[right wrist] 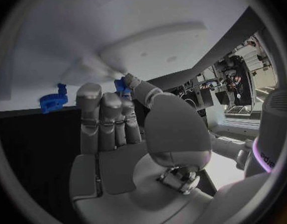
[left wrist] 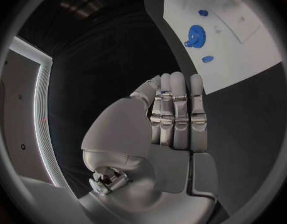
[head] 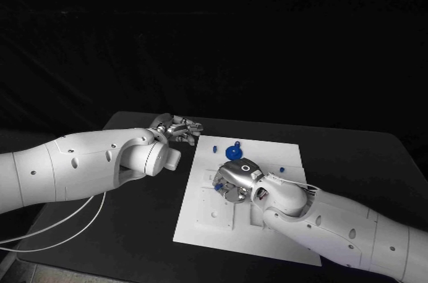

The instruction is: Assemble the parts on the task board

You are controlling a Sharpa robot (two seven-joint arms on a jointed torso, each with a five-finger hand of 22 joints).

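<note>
The black table point(head: 357, 153) carries the white board point(head: 268, 233) at its middle. Right hand point(head: 234, 181) is down over the board's centre, pinching a small blue part point(right wrist: 122, 85), it seems. Left hand point(head: 175, 128) hovers off the board's far corner, fingers pressed together, holding nothing. A blue gear point(head: 234, 151) sits near the far edge.

Right robot hand point(head: 236, 183) covers the task board point(head: 205, 221) centre.
</note>
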